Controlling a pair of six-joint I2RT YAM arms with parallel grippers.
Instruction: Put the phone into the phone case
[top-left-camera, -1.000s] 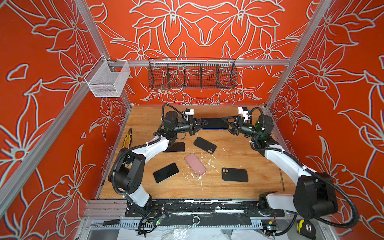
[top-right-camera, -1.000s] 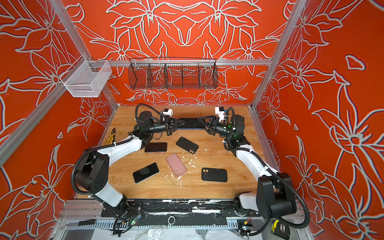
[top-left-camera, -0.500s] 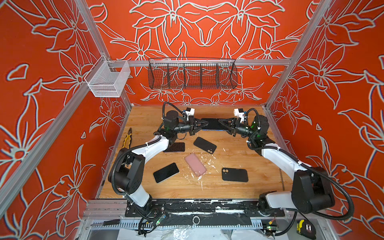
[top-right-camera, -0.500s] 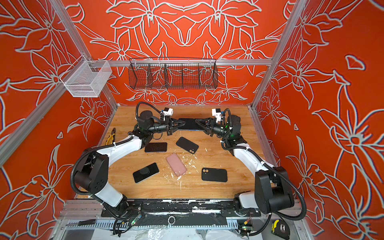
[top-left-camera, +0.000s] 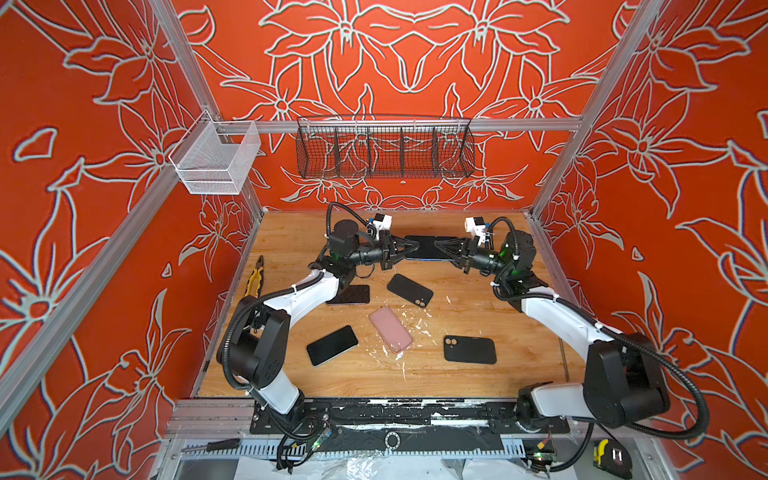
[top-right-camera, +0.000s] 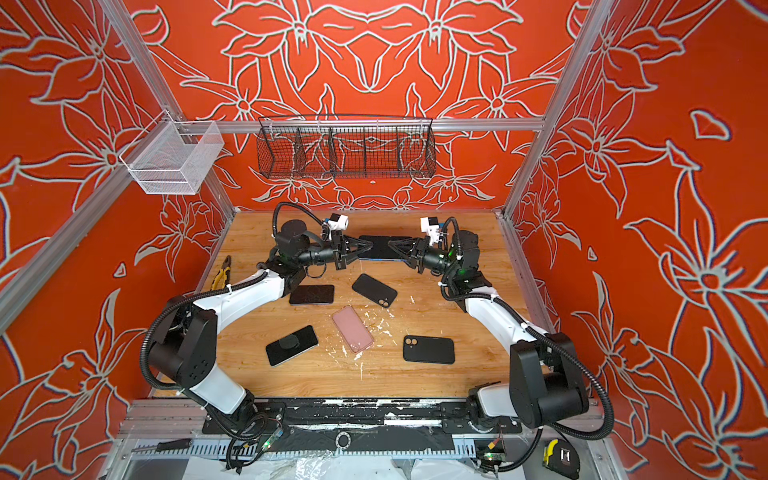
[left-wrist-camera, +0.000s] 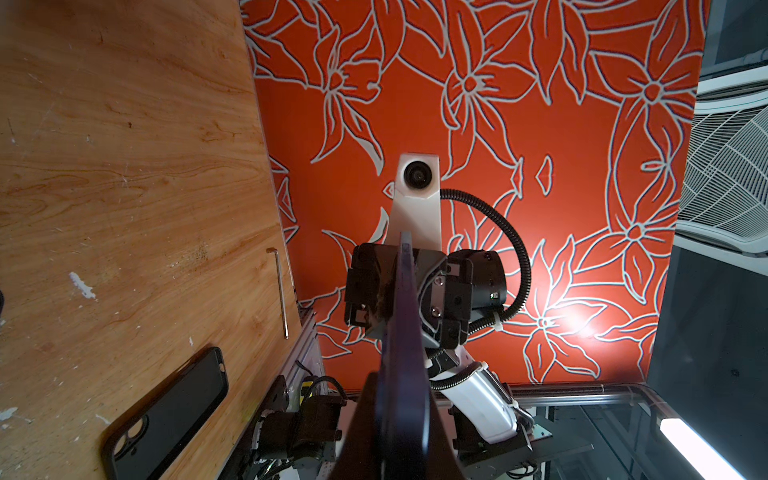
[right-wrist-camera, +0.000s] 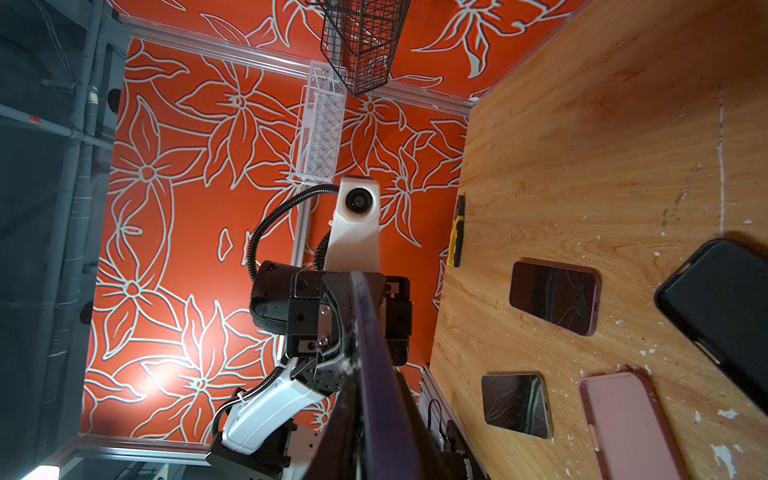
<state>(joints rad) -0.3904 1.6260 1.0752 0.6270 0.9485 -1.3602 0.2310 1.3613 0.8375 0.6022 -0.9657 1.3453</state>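
Note:
A dark phone (top-left-camera: 426, 248) with a bluish edge hangs level above the back of the table in both top views (top-right-camera: 380, 248). My left gripper (top-left-camera: 411, 247) is shut on its left end and my right gripper (top-left-camera: 439, 248) is shut on its right end. Each wrist view shows the phone edge-on between the jaws, in the left wrist view (left-wrist-camera: 401, 332) and in the right wrist view (right-wrist-camera: 370, 353). Black phone cases lie on the table: one (top-left-camera: 409, 290) below the held phone, another (top-left-camera: 469, 349) at the front right.
A pink case (top-left-camera: 390, 328) and two dark phones (top-left-camera: 332, 345) (top-left-camera: 348, 294) lie mid-table among white flecks. Yellow pliers (top-left-camera: 253, 279) rest by the left wall, a hex key (top-left-camera: 563, 359) by the right edge. A black wire basket (top-left-camera: 384, 147) and a white basket (top-left-camera: 216, 160) hang above.
My right gripper has moved left onto the phone's right end and closed on it. The left gripper has kept its hold without moving.

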